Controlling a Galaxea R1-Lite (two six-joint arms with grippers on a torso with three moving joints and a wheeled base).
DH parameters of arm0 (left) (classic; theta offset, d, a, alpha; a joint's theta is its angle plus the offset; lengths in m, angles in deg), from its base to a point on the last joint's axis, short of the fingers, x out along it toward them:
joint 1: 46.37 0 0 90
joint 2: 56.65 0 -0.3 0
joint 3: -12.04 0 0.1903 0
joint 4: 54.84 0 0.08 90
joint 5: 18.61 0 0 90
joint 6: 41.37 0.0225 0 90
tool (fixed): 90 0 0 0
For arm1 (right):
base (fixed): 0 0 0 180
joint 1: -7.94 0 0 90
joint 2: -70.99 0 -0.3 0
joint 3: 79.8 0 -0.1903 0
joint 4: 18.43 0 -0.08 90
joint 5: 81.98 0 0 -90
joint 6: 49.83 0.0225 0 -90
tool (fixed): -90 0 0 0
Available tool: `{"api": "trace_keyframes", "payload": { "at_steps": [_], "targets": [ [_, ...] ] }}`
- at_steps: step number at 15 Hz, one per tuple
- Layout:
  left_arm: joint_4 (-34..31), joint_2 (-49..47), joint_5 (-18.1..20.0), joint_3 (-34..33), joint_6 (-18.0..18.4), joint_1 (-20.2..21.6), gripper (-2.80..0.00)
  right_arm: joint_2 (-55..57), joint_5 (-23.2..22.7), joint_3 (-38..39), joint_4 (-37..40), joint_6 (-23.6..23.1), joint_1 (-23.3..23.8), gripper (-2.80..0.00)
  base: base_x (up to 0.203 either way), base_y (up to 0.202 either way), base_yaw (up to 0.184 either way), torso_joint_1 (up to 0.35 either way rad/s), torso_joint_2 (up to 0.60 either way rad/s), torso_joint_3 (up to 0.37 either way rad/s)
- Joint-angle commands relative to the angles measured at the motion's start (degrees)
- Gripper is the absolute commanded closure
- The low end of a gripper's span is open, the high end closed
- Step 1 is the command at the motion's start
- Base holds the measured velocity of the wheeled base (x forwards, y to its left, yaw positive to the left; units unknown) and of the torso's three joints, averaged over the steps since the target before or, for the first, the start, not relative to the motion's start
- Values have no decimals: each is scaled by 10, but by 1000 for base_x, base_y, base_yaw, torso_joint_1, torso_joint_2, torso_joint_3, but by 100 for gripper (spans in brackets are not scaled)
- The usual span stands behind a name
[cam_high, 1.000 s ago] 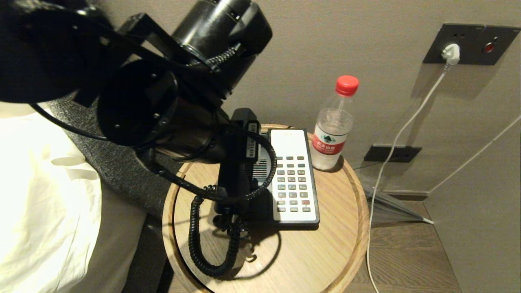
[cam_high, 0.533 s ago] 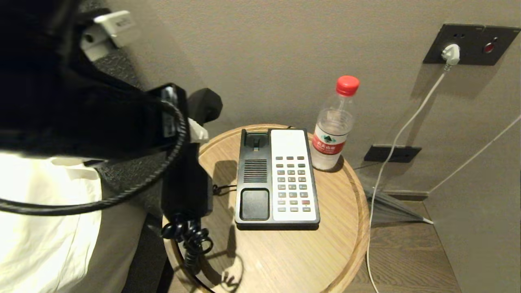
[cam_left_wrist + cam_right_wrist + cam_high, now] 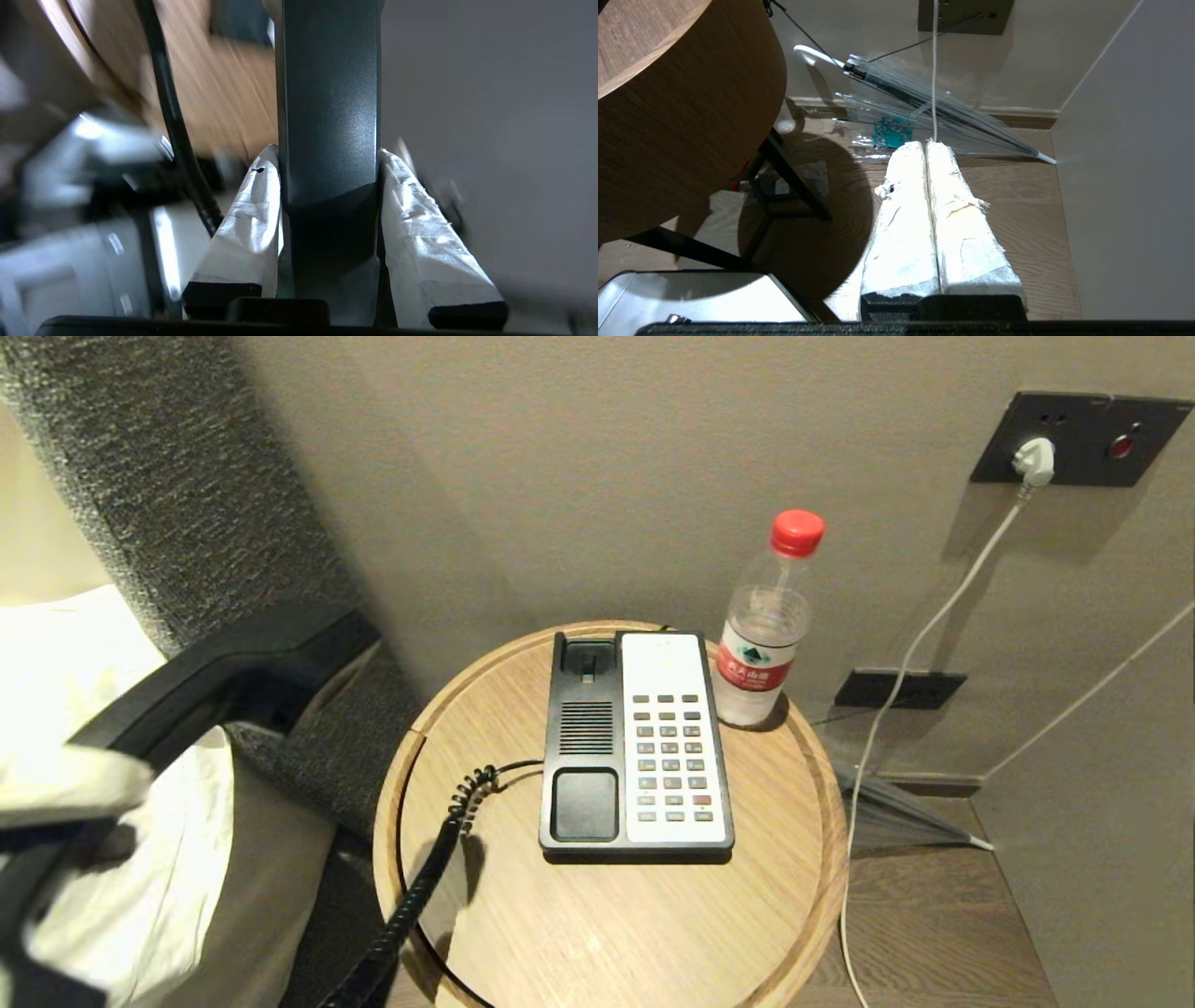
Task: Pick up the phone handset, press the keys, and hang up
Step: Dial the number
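Note:
The phone handset (image 3: 233, 672), a long black receiver, hangs off the table's left side, over the bedding. My left gripper (image 3: 93, 770) is shut on it, its white-wrapped fingers (image 3: 252, 205) pressing on both flanks of the handset (image 3: 329, 93). The coiled black cord (image 3: 439, 849) runs taut from the phone base (image 3: 583, 756) down to the lower left. The base lies on the round table with its cradle bare and its white keypad (image 3: 667, 756) uncovered. My right gripper (image 3: 927, 145) is parked low beside the table, over the floor, fingers shut with nothing between them.
A water bottle with a red cap (image 3: 766, 625) stands right beside the base, at its back right corner. The round wooden table (image 3: 822, 775) sits between a grey padded headboard (image 3: 187, 495) and a wall. A white cable (image 3: 896, 700) hangs from the wall socket. A clear umbrella (image 3: 924, 102) lies on the floor.
My left arm has lifted the handset off the cradle and swung it far to the left, out of the middle of the head view. The cord has pulled straight.

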Motion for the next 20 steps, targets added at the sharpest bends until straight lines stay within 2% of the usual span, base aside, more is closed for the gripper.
{"api": "trace_keyframes", "payload": {
  "at_steps": [1,4,11,20],
  "targets": [
    [-3,90,69,-59,-8,0,0,0,0,0,0,0,1,0,0,0,0,0,0,0],
    [3,109,84,-104,-6,0,0,0,0,0,0,0,0,0,0,0,0,0,0,0],
    [49,78,81,-105,3,1,0,0,0,0,0,0,1,0,0,0,0,0,0,0],
    [51,66,79,-99,29,17,0,1,1,1,-1,-4,1,0,0,0,0,0,0,0]
  ]
}}
